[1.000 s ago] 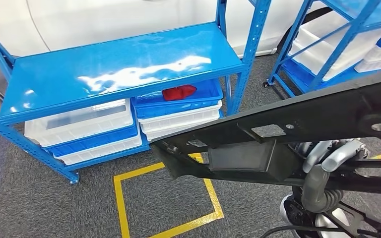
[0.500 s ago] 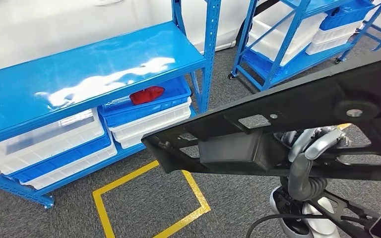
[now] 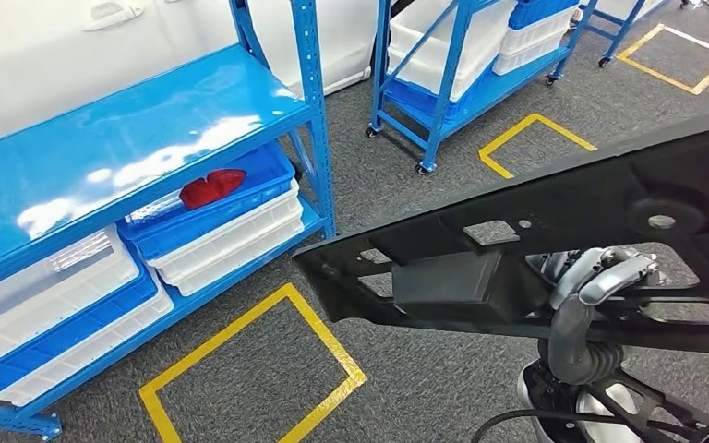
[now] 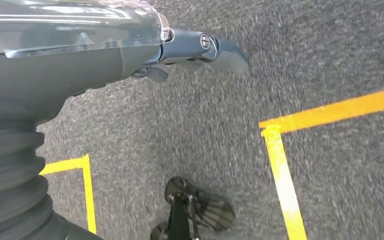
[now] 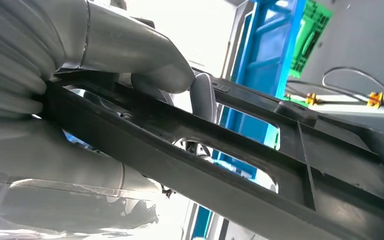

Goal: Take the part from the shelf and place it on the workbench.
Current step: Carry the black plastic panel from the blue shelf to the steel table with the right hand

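Since the long black part (image 3: pixel 535 249) is off the shelf (image 3: pixel 129 138) and carried across the head view by the right hand (image 3: pixel 600 277), the pick looks done; placing remains, with no workbench in sight. From the left wrist, the left hand (image 4: pixel 200 47) hangs over carpet, holding nothing, its fingers stretched out. At the right wrist, grey fingers (image 5: pixel 202 97) wrap the part's rail, whose far end runs out of frame.

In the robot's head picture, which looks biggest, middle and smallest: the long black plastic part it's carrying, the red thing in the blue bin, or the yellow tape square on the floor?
1. Long black plastic part, held by the right hand: looks biggest, though nearness to the camera enlarges it.
2. Yellow tape square on the grey carpet.
3. Red thing in the blue bin: smallest.
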### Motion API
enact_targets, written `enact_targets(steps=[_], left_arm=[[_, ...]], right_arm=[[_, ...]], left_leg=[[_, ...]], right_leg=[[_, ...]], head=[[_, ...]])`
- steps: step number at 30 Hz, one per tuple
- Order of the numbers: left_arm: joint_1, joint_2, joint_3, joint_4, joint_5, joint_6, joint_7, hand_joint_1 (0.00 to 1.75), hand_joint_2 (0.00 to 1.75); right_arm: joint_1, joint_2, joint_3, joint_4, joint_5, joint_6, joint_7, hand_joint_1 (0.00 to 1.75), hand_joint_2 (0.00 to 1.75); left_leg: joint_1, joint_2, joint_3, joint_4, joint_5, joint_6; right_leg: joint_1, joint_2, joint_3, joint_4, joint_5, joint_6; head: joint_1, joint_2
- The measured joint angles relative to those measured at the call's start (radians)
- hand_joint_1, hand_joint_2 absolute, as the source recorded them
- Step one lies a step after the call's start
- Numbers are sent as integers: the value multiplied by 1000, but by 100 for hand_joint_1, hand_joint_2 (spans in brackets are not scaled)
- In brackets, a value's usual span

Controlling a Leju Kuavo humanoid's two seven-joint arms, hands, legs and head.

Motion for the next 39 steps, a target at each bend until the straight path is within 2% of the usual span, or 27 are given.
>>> enact_targets(steps=[2,4,5,6,7,8,10,12,14,15,16,18,20,21,22,23,24,26,27,29,30,32,33,35,36,37,39], left_arm=[[1,-1,2,0,4,0,-6,0,175],[6,-2,6,0,11,0,-17,0,175],[8,-2,8,0,15,0,-25,0,175],[10,-4,9,0,18,0,-31,0,175],[11,-5,10,0,21,0,-38,0,175],[11,-7,11,0,22,0,-45,0,175],[10,-9,14,0,25,-1,-53,0,175],[12,-9,17,0,31,-2,-55,0,175],[13,-10,23,-1,42,-1,-56,0,175],[13,-10,28,-1,47,2,-56,0,175],[12,-10,33,-1,53,6,-55,0,175],[15,-11,42,-2,60,15,-59,0,175],[19,-11,48,-4,61,15,-70,0,175],[19,-10,50,-4,59,11,-77,0,175],[18,-10,51,-5,56,5,-85,0,175],[16,-10,51,-6,53,-3,-92,0,175],[14,-10,51,-6,49,-10,-98,0,175],[13,-11,51,-6,42,-19,-103,0,175],[13,-11,51,-6,38,-21,-103,0,175],[13,-11,50,-6,33,-19,-96,0,175],[12,-11,50,-6,33,-14,-90,0,175],[14,-13,50,-6,35,-4,-80,0,175],[16,-13,50,-6,35,0,-76,0,175],[23,-15,50,-6,35,2,-69,0,175],[26,-16,50,-6,35,2,-67,0,175],[27,-18,50,-6,34,2,-64,0,175],[26,-22,50,-6,32,0,-61,0,175]], right_arm=[[3,2,-1,-3,1,1,0,175,175],[5,4,-2,-3,-4,9,0,175,175],[6,4,-4,-1,-9,17,0,175,175],[6,5,-6,2,-16,26,0,175,175],[4,6,-11,5,-22,37,0,175,175],[2,7,-16,8,-26,47,0,175,175],[-5,11,-25,12,-30,59,0,175,175],[-11,15,-31,17,-30,65,0,175,175],[-18,19,-35,23,-33,71,1,175,175],[-23,20,-37,26,-35,74,0,175,175],[-31,22,-38,29,-37,79,1,175,175],[-48,25,-39,35,-41,88,1,175,175],[-57,29,-40,41,-47,91,1,175,175],[-59,31,-42,44,-50,91,1,175,175],[-59,32,-45,46,-53,93,1,175,175],[-60,32,-49,47,-57,95,1,175,175],[-62,32,-54,48,-60,98,1,175,175],[-66,32,-64,50,-65,105,1,175,175],[-67,32,-70,51,-67,107,0,175,175],[-66,32,-82,53,-70,111,0,175,175],[-65,31,-88,53,-73,115,0,175,175],[-65,31,-96,54,-81,120,0,175,175],[-64,31,-98,55,-83,120,0,175,175],[-60,31,-100,59,-84,113,0,175,175],[-57,31,-100,60,-83,106,0,175,175],[-54,30,-100,61,-82,98,0,175,175],[-50,26,-99,61,-77,78,0,175,175]], left_leg=[[4,-54,-33,84,-57,-4],[4,-91,-96,222,-123,-3],[3,-96,-120,269,-134,-2],[3,-99,-127,281,-126,0],[3,-102,-115,249,-96,4],[3,-113,-88,186,-55,9],[4,-161,-32,54,2,18],[2,-189,-14,5,10,22],[0,-167,-12,-2,15,29],[1,-154,-10,-7,19,35],[2,-140,-8,-12,23,41],[0,-111,-7,-16,26,49],[-3,-80,-8,-15,25,50],[-3,-66,-8,-15,24,50],[-3,-52,-8,-14,23,49],[-3,-41,-6,-14,22,46],[-4,-30,-3,-14,19,43],[-9,-10,3,-12,13,33],[-12,1,5,-12,9,27],[-12,23,10,-13,3,17],[-9,17,11,-7,-5,12],[-4,-32,-12,55,-49,5],[-3,-65,-39,117,-83,4],[-2,-95,-104,249,-136,3],[-2,-98,-123,280,-137,3],[-2,-100,-125,273,-118,4],[0,-123,-80,155,-38,8]], right_leg=[[-3,22,2,-8,7,-13],[1,47,-2,-8,10,-20],[4,62,-3,-7,11,-21],[6,77,-4,-6,12,-22],[8,92,-4,-4,12,-22],[9,107,-3,-2,12,-22],[10,133,-7,4,13,-17],[5,156,-17,8,17,-5],[0,174,-26,9,22,9],[1,160,-31,16,17,15],[3,132,-43,38,2,20],[3,64,-94,146,-56,30],[-4,40,-151,266,-102,39],[-7,37,-159,285,-101,41],[-9,32,-146,264,-82,42],[-10,21,-115,207,-52,42],[-8,-7,-75,133,-26,39],[2,-51,-19,27,2,24],[7,-60,-11,8,2,15],[11,-32,-14,5,5,1],[10,-19,-13,1,7,-5],[5,7,-10,-7,14,-19],[5,19,-10,-8,15,-23],[7,49,-11,-7,16,-27],[8,66,-11,-6,16,-27],[8,81,-11,-5,16,-27],[7,111,-10,0,14,-23]], head=[[-5,0],[-8,0],[-8,0],[-8,0],[-8,0],[-8,0],[-7,0],[-7,0],[-7,0],[-7,0],[-4,0],[-1,0],[1,0],[1,0],[1,0],[1,0],[2,0],[0,0],[0,0],[-1,0],[-2,0],[-6,0],[-8,0],[-10,0],[-10,0],[-10,0],[-10,0]])
